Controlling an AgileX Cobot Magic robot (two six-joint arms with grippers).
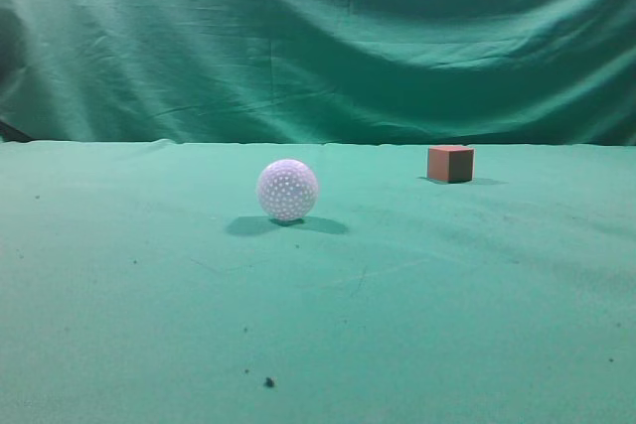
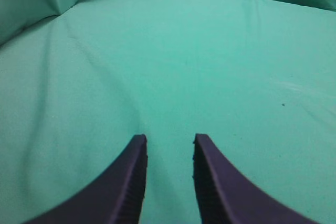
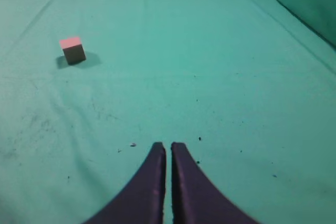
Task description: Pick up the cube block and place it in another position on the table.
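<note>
Reddish-brown cube block (image 1: 450, 163) rests untouched; left gripper (image 2: 169, 142) parted, right gripper (image 3: 168, 148) nearly closed, both empty.

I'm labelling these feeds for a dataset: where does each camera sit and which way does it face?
Exterior: low at table height, facing the curtain; ball, cube block; no robot.
Left wrist: above bare cloth; left gripper open.
Right wrist: looking down and forward; right gripper nearly shut.
Shared: cube block, exterior and right wrist.

The cube block (image 1: 450, 163) sits on the worktop (image 1: 447, 325), far back and right of the ball (image 1: 287, 190).
</note>
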